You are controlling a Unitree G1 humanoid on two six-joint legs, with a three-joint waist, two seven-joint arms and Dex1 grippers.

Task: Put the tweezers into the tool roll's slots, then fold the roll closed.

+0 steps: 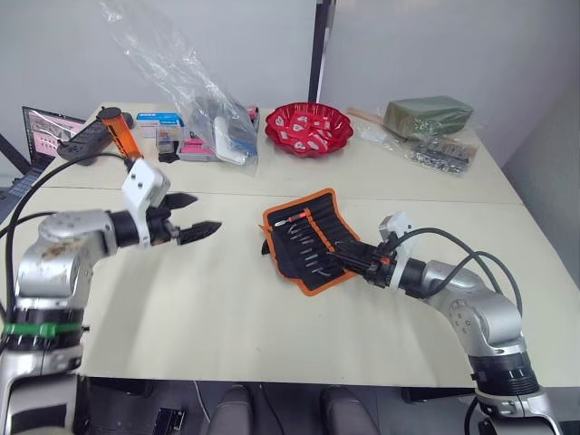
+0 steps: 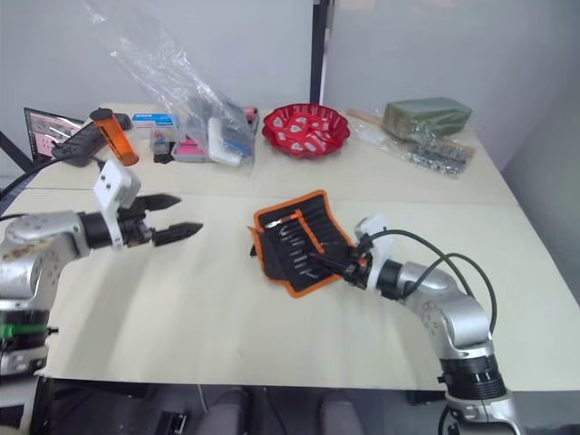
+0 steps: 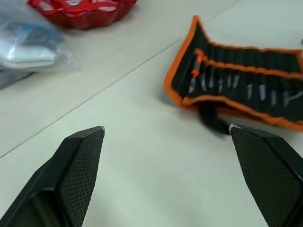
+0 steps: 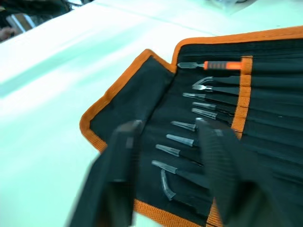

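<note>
Fingers of the right gripper [image 4: 165, 156] are spread apart and hold nothing. They hang over the near end of the roll [image 1: 308, 237], above the tips of the tweezers [image 4: 189, 127]. The view is blurry, but the fingers are clear of the tips.

The tweezers sit in a row in the slots [image 4: 265, 118], next to a tool with an orange handle [image 4: 222, 65]. The roll lies flat and unfolded in the middle of the table [image 1: 227, 308], with its strap [image 3: 210, 118] poking out at one side.

So the filling looks done, and folding comes next. A good way is to pinch the orange edge, not the tweezers, and lift it slowly so nothing slides out.

The left gripper [image 1: 192, 217] is spread wide too, empty, well away from the roll. It could come over and press the far side down.

A red bowl [image 1: 308, 129] sits far behind.
</note>
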